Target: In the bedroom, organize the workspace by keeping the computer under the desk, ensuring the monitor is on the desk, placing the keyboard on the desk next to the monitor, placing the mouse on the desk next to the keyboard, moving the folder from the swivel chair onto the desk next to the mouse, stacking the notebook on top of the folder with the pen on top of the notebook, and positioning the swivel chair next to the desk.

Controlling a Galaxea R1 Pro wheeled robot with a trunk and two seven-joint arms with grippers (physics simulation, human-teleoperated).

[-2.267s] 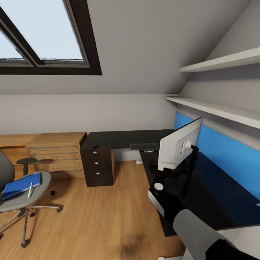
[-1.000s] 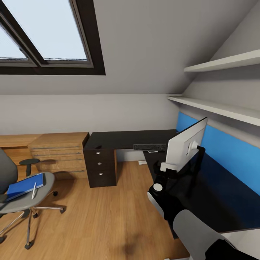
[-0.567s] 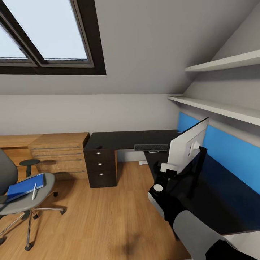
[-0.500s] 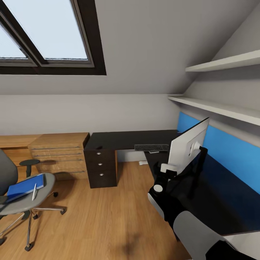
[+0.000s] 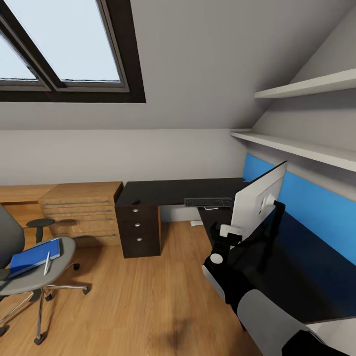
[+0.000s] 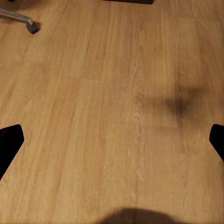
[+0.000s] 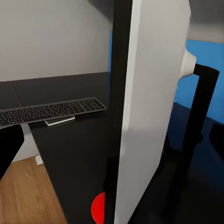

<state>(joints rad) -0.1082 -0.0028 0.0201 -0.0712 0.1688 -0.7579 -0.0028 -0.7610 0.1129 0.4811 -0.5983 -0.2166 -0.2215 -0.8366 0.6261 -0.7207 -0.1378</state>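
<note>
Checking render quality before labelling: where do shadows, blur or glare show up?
Head view: sharp, daylit, soft dark blot on the floor. Left wrist view: the same kind of blot, planks slightly soft. Right wrist view: monitor close, edges blurred; no glare.

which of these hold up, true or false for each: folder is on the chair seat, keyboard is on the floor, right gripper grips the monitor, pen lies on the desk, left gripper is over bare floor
1. The blue folder lies on the swivel chair seat. True.
2. The keyboard is on the floor. False: it lies on the black desk.
3. The right gripper is closed on the monitor. True.
4. The pen lies on the desk. False: it rests on the folder.
5. The left gripper hangs open above bare wood floor. True.
</note>
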